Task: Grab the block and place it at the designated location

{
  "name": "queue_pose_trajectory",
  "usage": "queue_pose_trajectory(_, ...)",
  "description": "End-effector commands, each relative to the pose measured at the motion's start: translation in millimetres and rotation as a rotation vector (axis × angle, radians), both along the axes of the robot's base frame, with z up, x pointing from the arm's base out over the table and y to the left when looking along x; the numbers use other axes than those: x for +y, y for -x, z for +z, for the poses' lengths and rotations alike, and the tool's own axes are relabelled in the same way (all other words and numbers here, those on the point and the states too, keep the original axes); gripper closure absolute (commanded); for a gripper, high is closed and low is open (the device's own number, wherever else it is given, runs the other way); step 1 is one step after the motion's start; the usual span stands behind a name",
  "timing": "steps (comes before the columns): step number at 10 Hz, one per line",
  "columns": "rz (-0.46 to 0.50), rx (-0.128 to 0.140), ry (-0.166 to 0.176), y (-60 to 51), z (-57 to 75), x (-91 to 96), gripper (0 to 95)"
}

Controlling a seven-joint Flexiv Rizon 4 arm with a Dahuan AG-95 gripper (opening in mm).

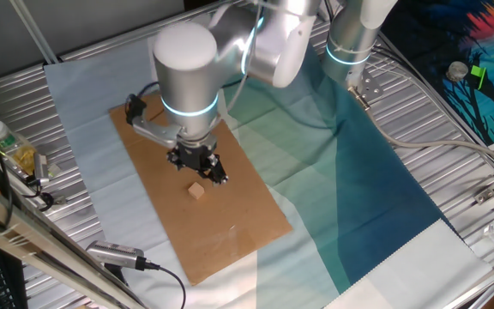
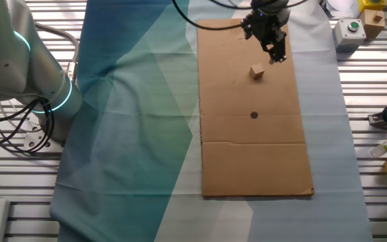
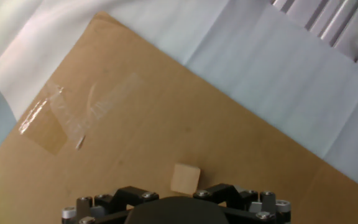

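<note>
1. Small light-tan wooden cube (image 2: pixel 257 72), lying flat on the brown cardboard sheet (image 2: pixel 247 161), free of any grip and not yet lifted.
2. Sits just beside the black two-finger gripper (image 2: pixel 279 56), a little off from the fingertips rather than between them; apparently placed in the open middle of the sheet for easy reach from above.
3. The jaws stand wide open; only the dark gripper body with its screws shows at the bottom of the hand view, with the cube just ahead of it. Clearly holding nothing.
4. Small round black dot (image 2: pixel 253 115), printed on the same sheet, well apart from the cube and farther from the gripper, marking the drop spot; uncovered for now.
5. Cube: crisp edges, pale matte wood grain, likely light and rigid, probably easy to pinch across two flat faces.
6. Cardboard: flat, dull brown, with a crease across one end and a patch of clear shiny tape (image 3: pixel 45 118) near a corner.
7. Underneath, smooth cloth (image 2: pixel 133 121) in pale blue and teal panels, softly wrinkled, spread over a ribbed metal table (image 1: pixel 24 81).
</note>
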State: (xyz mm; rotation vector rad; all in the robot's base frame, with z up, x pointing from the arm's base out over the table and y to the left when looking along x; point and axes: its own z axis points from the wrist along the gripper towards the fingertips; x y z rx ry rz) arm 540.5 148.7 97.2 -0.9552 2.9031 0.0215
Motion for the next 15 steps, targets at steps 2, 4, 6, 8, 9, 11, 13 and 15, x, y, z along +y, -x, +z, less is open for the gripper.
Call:
queue_pose_trajectory(2,-0.006,-0.006,0.001,0.9,-11.4,-0.1,0.0)
queue_pose_trajectory(4,-0.023,-0.016,0.006,2.5,-27.2,1.0,19.0)
queue_pose_trajectory(6,-0.045,-0.023,0.004,1.9,-36.8,1.9,19.0)
queue_pose_trajectory(8,-0.045,-0.029,0.006,-0.1,-40.7,1.9,19.0)
queue_pose_trajectory(9,-0.044,-0.029,0.008,-1.2,-41.4,1.9,19.0)
queue_pose_trajectory(11,-0.044,-0.03,0.012,-3.7,-43.3,1.1,19.0)
queue_pose_trajectory(13,-0.044,-0.036,0.013,-5.5,-47.1,-1.9,19.0)
queue_pose_trajectory(15,-0.049,-0.036,0.012,-6.2,-48.8,-3.3,19.0)
